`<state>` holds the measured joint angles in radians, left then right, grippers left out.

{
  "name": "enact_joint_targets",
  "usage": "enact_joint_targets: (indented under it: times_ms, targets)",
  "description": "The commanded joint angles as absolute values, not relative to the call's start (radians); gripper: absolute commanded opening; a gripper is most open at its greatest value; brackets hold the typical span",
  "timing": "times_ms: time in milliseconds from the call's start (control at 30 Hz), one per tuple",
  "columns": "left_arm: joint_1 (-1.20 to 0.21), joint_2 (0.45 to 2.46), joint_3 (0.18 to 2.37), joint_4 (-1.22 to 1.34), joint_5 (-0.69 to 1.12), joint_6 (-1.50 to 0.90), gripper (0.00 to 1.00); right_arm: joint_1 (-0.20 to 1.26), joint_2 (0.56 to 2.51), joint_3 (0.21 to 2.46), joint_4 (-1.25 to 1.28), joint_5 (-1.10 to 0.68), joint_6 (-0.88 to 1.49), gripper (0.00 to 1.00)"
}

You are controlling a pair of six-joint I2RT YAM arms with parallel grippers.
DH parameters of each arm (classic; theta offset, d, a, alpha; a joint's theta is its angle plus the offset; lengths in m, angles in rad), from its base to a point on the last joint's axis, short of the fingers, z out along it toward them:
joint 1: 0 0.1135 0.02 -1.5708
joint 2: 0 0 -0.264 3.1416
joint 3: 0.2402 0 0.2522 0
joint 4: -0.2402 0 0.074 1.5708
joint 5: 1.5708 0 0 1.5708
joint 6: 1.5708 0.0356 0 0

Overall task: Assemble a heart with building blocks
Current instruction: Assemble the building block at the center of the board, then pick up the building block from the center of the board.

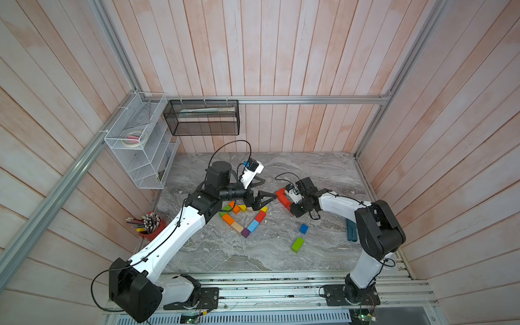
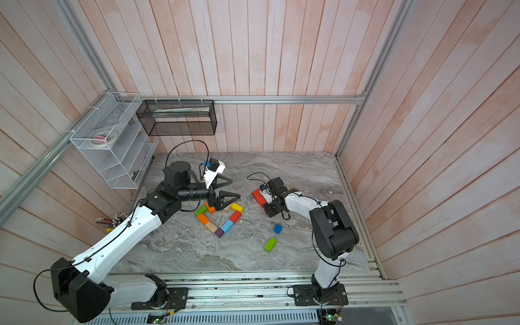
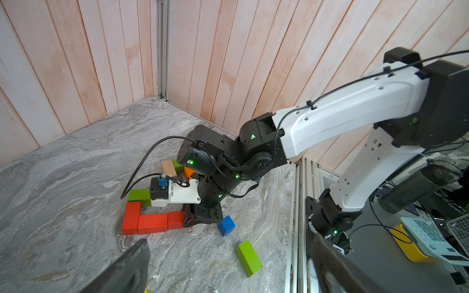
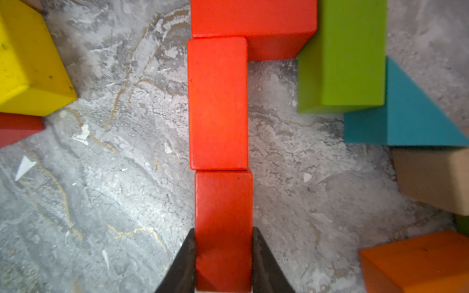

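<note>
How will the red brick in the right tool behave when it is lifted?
The red brick looks like solid painted wood, so probably stiff. Its smooth paint may slip somewhat. Flat faces: it should not roll.

The table (image 1: 253,259) is marbled grey with pale veins. Next to the purple cube (image 1: 245,232) lie a light blue brick (image 1: 253,226) and a tan brick (image 1: 237,227). Further from it are a green brick (image 1: 297,244) and a blue cube (image 1: 303,228). The red brick (image 4: 223,228) is plain, the walls (image 1: 281,56) pale pink planks.
</note>
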<state>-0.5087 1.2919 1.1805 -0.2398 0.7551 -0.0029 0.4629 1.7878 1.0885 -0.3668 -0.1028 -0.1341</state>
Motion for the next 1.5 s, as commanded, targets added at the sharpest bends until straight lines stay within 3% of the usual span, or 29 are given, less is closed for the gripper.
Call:
enact_joint_targets:
  times_ms: [0, 300, 500, 667, 933, 1233, 1467]
  targets:
    - [-0.505, 1.293, 1.188, -0.243, 0.778, 0.006, 1.00, 0.461, 1.815, 1.106, -0.386, -0.112, -0.142, 0.32]
    - [-0.509, 1.293, 1.186, -0.242, 0.777, -0.001, 1.00, 0.462, 1.742, 1.093, -0.388, -0.117, -0.109, 0.63]
    - [-0.585, 1.282, 1.169, -0.263, 0.628, -0.057, 1.00, 0.475, 1.568, 0.978, -0.312, -0.170, 0.020, 0.73]
    - [-0.647, 1.267, 1.115, -0.293, 0.478, -0.187, 1.00, 0.527, 1.377, 0.865, -0.268, -0.170, 0.198, 0.76]
    - [-0.745, 1.252, 1.031, -0.345, 0.314, -0.352, 1.00, 0.632, 1.029, 0.730, -0.406, -0.146, 0.439, 0.76]
    - [-0.880, 1.358, 0.971, -0.365, 0.207, -0.488, 0.92, 0.646, 0.675, 0.717, -0.702, -0.231, 0.540, 0.76]
    - [-1.013, 1.521, 1.007, -0.350, 0.141, -0.575, 0.85, 0.646, 0.541, 0.774, -0.912, -0.310, 0.492, 0.76]
